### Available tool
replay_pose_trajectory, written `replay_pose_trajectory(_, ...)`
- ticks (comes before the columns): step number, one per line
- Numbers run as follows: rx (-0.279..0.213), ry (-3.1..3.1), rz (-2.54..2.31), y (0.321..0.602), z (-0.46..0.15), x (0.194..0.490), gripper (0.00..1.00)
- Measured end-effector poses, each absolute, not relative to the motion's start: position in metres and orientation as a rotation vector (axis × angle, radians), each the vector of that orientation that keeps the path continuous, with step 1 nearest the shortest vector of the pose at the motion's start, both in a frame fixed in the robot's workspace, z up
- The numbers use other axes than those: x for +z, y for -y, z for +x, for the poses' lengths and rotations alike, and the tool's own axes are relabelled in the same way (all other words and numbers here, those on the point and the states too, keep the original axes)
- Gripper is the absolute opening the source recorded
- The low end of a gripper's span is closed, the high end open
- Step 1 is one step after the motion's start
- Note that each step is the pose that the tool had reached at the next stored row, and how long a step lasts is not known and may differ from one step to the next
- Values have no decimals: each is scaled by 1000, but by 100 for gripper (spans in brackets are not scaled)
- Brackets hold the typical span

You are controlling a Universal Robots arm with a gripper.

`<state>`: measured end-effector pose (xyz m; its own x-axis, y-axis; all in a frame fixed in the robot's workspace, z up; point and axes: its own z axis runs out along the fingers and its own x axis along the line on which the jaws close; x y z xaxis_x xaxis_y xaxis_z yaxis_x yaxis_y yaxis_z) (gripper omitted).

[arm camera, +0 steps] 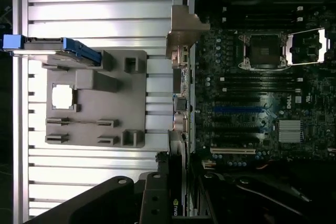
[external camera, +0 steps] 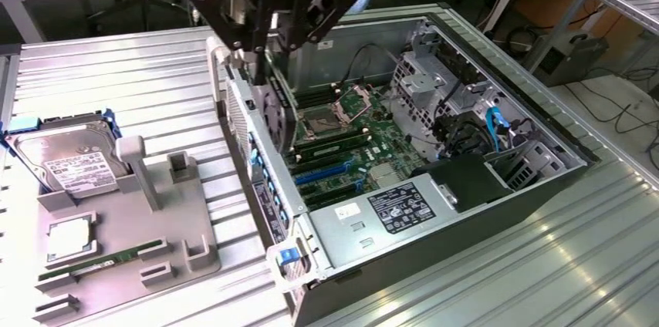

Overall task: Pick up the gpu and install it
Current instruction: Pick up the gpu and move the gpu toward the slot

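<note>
the gripper (external camera: 259,65) has its fingers clenched on the gpu (external camera: 274,115). the card hangs upright under it, just inside the rear wall of the open computer case (external camera: 495,223), over the motherboard (external camera: 376,142).

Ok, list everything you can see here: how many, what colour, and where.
table: one, silver ribbed, under everything
computer case: one, black and silver, open, centre
motherboard: one, dark green, inside the case
tray: one, grey, exterior view's left of the case
hard drive: one, silver, white label, on tray
processor chip: one, silvery, on tray
RAM stick: one, green, on tray
gpu: one, dark, upright at the case's edge
claw: one, black, shut on the gpu
</note>
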<state>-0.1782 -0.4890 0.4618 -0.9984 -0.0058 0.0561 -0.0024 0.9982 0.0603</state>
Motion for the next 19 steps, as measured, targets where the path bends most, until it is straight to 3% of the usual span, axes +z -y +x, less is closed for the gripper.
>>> replay_pose_trajectory(19, -87, 3084, 6, 481, -74, 440, 26)
